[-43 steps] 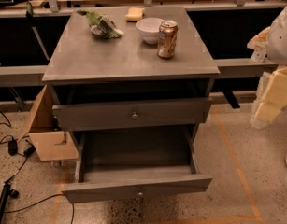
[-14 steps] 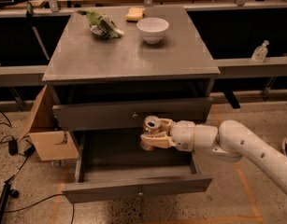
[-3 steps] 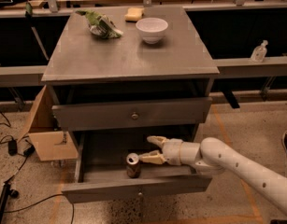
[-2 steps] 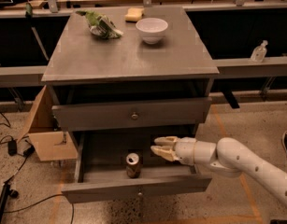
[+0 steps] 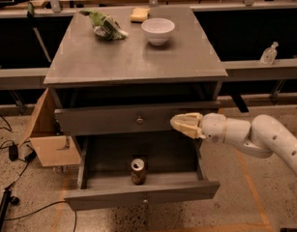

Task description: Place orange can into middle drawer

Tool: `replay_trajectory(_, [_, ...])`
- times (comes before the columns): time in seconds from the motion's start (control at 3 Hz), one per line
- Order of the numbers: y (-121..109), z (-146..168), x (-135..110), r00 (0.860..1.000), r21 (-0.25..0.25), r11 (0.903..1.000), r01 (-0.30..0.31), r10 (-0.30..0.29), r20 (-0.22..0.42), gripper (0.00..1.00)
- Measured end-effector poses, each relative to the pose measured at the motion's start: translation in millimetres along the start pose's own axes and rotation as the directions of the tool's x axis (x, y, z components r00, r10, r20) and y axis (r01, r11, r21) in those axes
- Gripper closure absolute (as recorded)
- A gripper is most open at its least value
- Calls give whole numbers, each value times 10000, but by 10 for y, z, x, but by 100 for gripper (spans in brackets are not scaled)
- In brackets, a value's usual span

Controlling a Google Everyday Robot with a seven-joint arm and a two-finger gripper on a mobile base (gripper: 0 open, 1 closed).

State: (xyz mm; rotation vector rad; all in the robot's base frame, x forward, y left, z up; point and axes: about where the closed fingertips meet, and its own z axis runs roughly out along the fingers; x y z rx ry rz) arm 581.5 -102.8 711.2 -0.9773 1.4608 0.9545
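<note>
The orange can (image 5: 138, 171) stands upright inside the open middle drawer (image 5: 143, 195), near its front wall, a little left of centre. The drawer is pulled out below the shut upper drawer (image 5: 138, 119). My gripper (image 5: 179, 122) is empty and hangs above the drawer's right side, level with the upper drawer's front, well clear of the can. The white arm reaches in from the right.
On the cabinet top (image 5: 138, 57) are a white bowl (image 5: 157, 30), a green chip bag (image 5: 107, 24) and a yellow sponge (image 5: 139, 14). A cardboard box (image 5: 49, 137) sits left of the cabinet. Cables lie on the floor at the left.
The can went from the cabinet top into the open drawer in my gripper. It was let go, and my gripper has since risen up and right, away from it.
</note>
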Motion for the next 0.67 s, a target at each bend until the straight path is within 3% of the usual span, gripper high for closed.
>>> replay_trajectory(0.33, [-189, -131, -833, 9951, -160, 9978, 643, -630, 765, 100])
replay_trajectory(0.67, [-291, -204, -957, 9925, 70, 9964, 842, -845, 887, 82])
